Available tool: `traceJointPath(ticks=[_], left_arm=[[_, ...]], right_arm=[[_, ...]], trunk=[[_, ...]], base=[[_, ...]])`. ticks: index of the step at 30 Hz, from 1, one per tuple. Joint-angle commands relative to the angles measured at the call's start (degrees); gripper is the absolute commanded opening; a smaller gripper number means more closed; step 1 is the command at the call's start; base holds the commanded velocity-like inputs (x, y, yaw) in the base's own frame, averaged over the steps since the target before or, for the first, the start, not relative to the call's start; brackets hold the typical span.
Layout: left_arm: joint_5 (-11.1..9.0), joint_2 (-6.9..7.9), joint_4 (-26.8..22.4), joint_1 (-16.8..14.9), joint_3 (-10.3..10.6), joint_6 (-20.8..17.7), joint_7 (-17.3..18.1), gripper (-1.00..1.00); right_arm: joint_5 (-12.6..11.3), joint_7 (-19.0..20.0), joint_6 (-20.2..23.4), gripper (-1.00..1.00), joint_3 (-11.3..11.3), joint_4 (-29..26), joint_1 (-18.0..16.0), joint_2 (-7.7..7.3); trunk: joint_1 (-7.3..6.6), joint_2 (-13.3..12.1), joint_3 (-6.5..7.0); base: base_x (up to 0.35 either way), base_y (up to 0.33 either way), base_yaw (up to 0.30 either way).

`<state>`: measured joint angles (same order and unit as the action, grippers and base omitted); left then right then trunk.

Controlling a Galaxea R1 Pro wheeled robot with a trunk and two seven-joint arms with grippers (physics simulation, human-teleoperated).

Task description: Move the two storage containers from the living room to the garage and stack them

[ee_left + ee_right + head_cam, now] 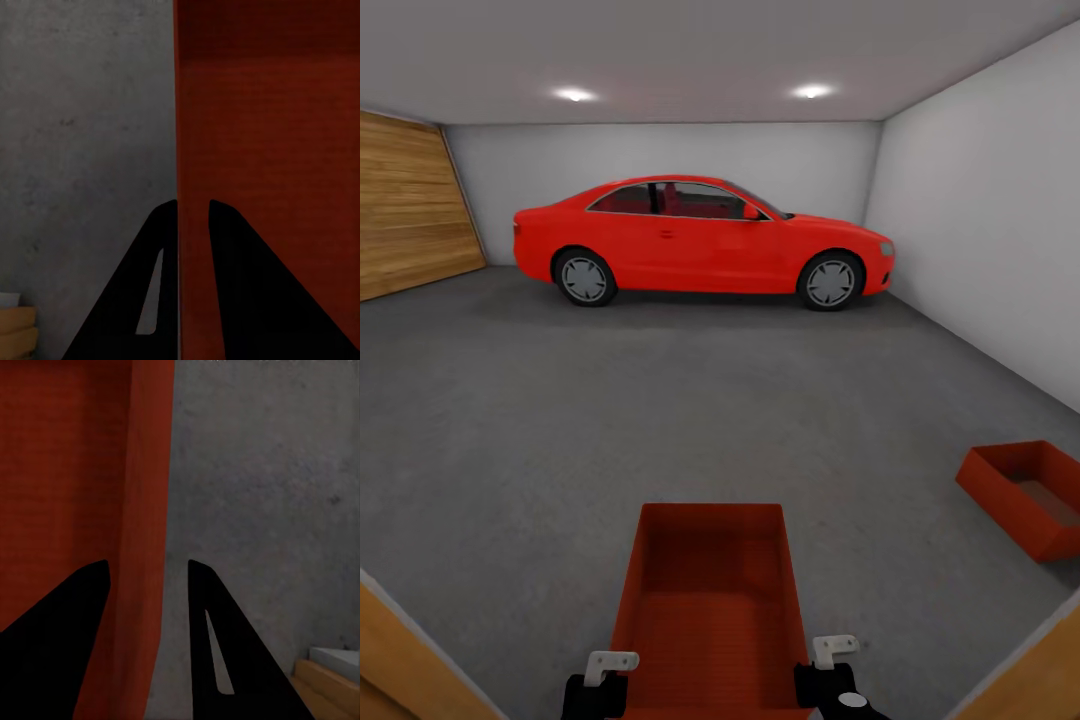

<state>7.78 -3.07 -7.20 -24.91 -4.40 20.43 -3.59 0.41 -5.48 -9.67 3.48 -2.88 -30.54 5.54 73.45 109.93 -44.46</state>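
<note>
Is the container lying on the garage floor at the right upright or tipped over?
Upright: the container on the floor rests on its base, open top facing up, inside visible.

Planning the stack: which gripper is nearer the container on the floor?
Right. The right gripper holds the carried container's right wall, nearer the floor container; the left gripper grips the opposite wall.

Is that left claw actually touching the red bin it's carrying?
Touching. In the left wrist view, the left gripper has its fingers on either side of the storage container's thin wall, with no gap showing.
</note>
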Motion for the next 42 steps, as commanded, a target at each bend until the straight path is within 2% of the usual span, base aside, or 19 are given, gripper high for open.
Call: traceJointPath(ticks=[1, 42], left_arm=[[0.48, -0.01, -0.01, -0.05, -1.57, 0.22, -0.81, -1.0], [0.48, -0.01, -0.01, -0.05, -1.57, 0.22, -0.81, -1.0]], right_arm=[[-0.14, -0.5, -0.17, -1.0, -0.05, 0.07, -0.05, 0.0], [-0.14, -0.5, -0.17, -1.0, -0.05, 0.07, -0.05, 0.0]], trunk=[[0.0, 0.02, -0.05], [0.0, 0.02, -0.05]], base=[[0.028, 0.0, 0.0], [0.05, 0.019, 0.0]])
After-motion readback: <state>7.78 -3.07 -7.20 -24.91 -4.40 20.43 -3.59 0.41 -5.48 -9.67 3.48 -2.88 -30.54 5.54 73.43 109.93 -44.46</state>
